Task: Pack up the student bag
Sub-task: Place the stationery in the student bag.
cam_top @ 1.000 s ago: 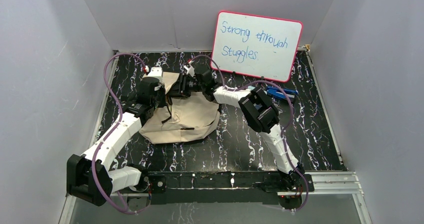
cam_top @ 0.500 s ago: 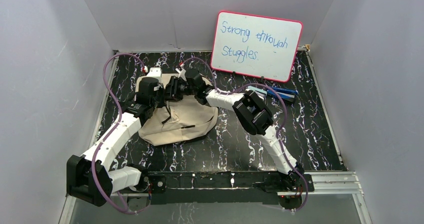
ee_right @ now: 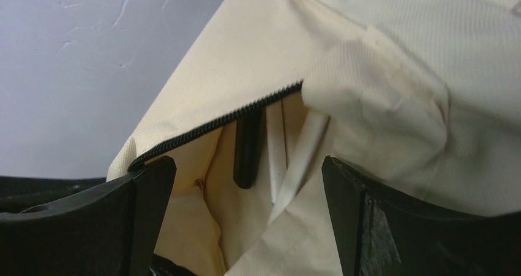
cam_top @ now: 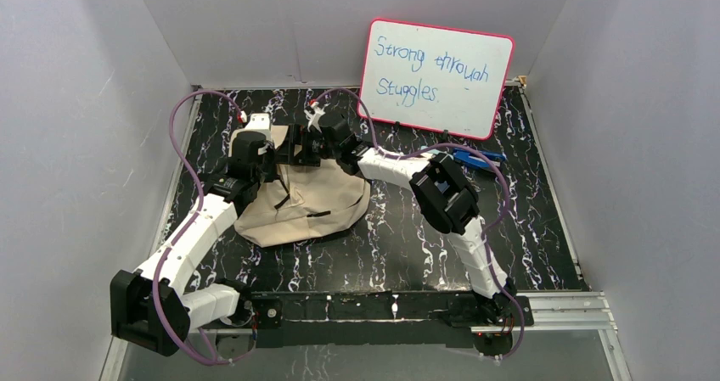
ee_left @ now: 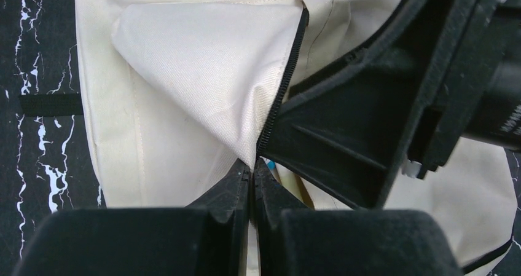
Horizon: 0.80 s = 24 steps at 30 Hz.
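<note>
Left of centre on the marbled surface (cam_top: 407, 237), the left pincer (ee_left: 252, 171) is clenched on the cloth of the student bag (cam_top: 314, 207) right at its zipper (ee_left: 282, 85). It is probably lifting that lip so the mouth stays agape. The bag lies flat between the two arms, its opening toward the far wall. At that opening the right pincer (ee_right: 244, 168) stands released, jaws spread wide and grasping nothing. A dark stick-shaped item (ee_right: 247, 147) and pale slender pieces (ee_right: 301, 159) rest inside the mouth, so the spread likely serves to free a load there. Farther right, a blue-handled tool (cam_top: 475, 156) lies below the whiteboard (cam_top: 435, 77), well apart from the bag. Against one second earlier, the right wrist sits further left, closer to the left wrist, and the bag's right edge is drawn in slightly.
</note>
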Each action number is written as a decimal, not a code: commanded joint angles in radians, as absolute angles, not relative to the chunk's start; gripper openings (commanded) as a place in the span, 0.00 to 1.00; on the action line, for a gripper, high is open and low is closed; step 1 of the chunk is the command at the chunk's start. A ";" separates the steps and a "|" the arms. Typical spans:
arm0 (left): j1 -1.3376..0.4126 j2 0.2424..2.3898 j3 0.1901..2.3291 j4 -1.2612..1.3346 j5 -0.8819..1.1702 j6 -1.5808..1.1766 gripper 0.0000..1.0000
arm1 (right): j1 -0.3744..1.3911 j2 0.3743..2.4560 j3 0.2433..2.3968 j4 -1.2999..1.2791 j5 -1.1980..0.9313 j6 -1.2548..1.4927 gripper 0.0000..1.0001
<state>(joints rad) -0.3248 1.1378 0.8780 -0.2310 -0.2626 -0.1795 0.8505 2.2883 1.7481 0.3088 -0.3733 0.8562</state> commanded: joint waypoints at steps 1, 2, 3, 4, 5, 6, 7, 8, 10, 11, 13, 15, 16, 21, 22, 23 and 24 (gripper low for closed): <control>-0.330 1.106 0.890 -0.223 -0.261 -0.176 0.00 | 0.864 2.156 1.681 0.286 -0.327 0.767 0.99; -0.330 1.107 0.889 -0.223 -0.260 -0.176 0.00 | 0.862 2.136 1.661 0.289 -0.320 0.759 0.99; -0.330 1.107 0.890 -0.223 -0.260 -0.176 0.00 | 0.861 2.114 1.641 0.293 -0.312 0.752 0.99; -0.330 1.108 0.890 -0.223 -0.259 -0.175 0.00 | 0.860 2.095 1.619 0.295 -0.304 0.745 0.99; -0.330 1.108 0.890 -0.223 -0.259 -0.175 0.00 | 0.857 2.073 1.598 0.297 -0.293 0.736 0.99; -0.330 1.109 0.890 -0.222 -0.260 -0.175 0.00 | 0.854 2.050 1.576 0.296 -0.279 0.729 0.99; -0.330 1.110 0.890 -0.223 -0.259 -0.175 0.00 | 0.854 2.029 1.553 0.296 -0.267 0.720 0.99; -0.330 1.111 0.889 -0.223 -0.259 -0.175 0.00 | 0.850 2.004 1.531 0.295 -0.252 0.711 0.99; -0.331 1.112 0.889 -0.225 -0.259 -0.175 0.00 | 0.844 1.952 1.483 0.286 -0.218 0.683 0.99; -0.330 1.112 0.889 -0.223 -0.258 -0.175 0.00 | 0.842 1.925 1.462 0.272 -0.190 0.665 0.99; -0.330 1.112 0.888 -0.223 -0.256 -0.177 0.00 | 0.843 1.876 1.436 0.218 -0.120 0.612 0.99; -0.330 1.115 0.889 -0.223 -0.255 -0.178 0.00 | 0.844 1.838 1.421 0.154 -0.020 0.557 0.99; -0.330 1.116 0.889 -0.223 -0.254 -0.178 0.00 | 0.842 1.822 1.416 0.119 0.031 0.538 0.99; -0.330 1.123 0.887 -0.223 -0.253 -0.186 0.00 | 0.828 1.719 1.342 0.028 0.355 0.450 0.99; -0.330 1.123 0.886 -0.223 -0.250 -0.191 0.00 | 0.820 1.699 1.323 0.014 0.401 0.429 0.99; -0.330 1.122 0.885 -0.225 -0.246 -0.199 0.00 | 0.814 1.675 1.308 -0.010 0.451 0.424 0.99; -0.330 1.123 0.883 -0.223 -0.240 -0.210 0.00 | 0.807 1.652 1.292 -0.042 0.502 0.424 0.99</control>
